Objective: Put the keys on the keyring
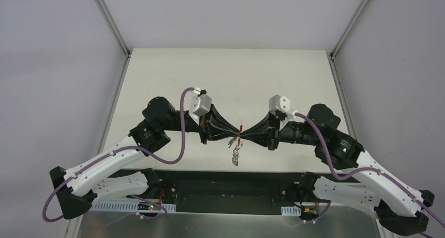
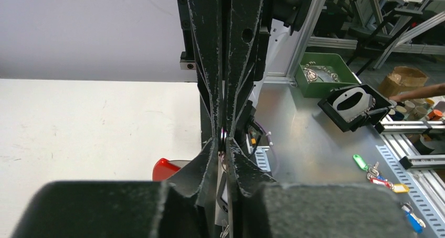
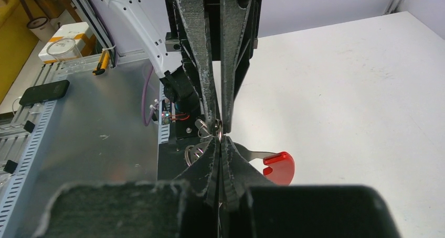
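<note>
Threading step, in mid-air over the white desk [image 1: 173, 80]. Left hand [image 2: 223, 146] and right hand [image 3: 222, 142] sat tip to tip, both pinched together on the keyring [image 3: 216, 127]. The keyring was thin shiny wire loops, with a glossy red crescent [image 3: 278, 166] sticking out sideways. Keys [image 1: 235, 155], small flat silver metal, dangled just below the tips. Couldn't tell if any was on the ring yet. Fingers were black and rough-textured, tapering to narrow points. Next move likely calls for prying a coil apart and feeding a key's hole onto it. Fine work, and the wire looks slippery.
</note>
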You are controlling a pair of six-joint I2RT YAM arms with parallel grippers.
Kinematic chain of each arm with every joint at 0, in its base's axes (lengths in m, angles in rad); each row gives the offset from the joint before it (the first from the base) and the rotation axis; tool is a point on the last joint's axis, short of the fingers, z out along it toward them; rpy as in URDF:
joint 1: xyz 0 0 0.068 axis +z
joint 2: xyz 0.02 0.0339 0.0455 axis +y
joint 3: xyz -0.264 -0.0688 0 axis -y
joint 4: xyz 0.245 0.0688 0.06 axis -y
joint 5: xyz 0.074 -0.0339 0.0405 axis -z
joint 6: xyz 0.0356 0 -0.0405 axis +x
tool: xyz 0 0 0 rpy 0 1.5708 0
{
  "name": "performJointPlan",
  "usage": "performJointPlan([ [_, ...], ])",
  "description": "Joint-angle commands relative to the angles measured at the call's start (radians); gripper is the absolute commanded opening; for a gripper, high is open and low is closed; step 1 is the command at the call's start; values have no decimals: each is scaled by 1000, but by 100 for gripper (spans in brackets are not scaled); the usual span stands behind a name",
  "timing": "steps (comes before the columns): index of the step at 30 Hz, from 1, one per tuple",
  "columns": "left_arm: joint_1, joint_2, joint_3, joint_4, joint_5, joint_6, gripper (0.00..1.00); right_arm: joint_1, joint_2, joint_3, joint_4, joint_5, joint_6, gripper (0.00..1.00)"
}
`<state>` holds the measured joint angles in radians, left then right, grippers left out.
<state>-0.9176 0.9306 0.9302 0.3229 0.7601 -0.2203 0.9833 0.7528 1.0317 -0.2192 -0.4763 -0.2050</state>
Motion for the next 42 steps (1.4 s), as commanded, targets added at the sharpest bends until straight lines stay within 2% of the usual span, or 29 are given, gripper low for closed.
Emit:
performJointPlan([
  [1,-9,6,51,12,36,10,1,15,-11,9,86,9,-31,0],
  [12,-10,20,82,-72,4,15,0,37,-39,-31,136,70,-57,0],
  [17,-10,46,117,-128,-12,4,0,41,-35,-16,99,83,-54,0],
  [23,-10,60,162,-221,-36,8,0,40,22,102,-120,64,-46,23],
  [28,-10,60,206,-315,-34,18,0,41,89,206,-333,39,-38,34],
  [36,-10,84,263,-445,31,38,0,40,199,370,-595,23,-58,36],
  [42,-9,108,275,-478,89,30,0,41,231,398,-605,14,-67,35],
])
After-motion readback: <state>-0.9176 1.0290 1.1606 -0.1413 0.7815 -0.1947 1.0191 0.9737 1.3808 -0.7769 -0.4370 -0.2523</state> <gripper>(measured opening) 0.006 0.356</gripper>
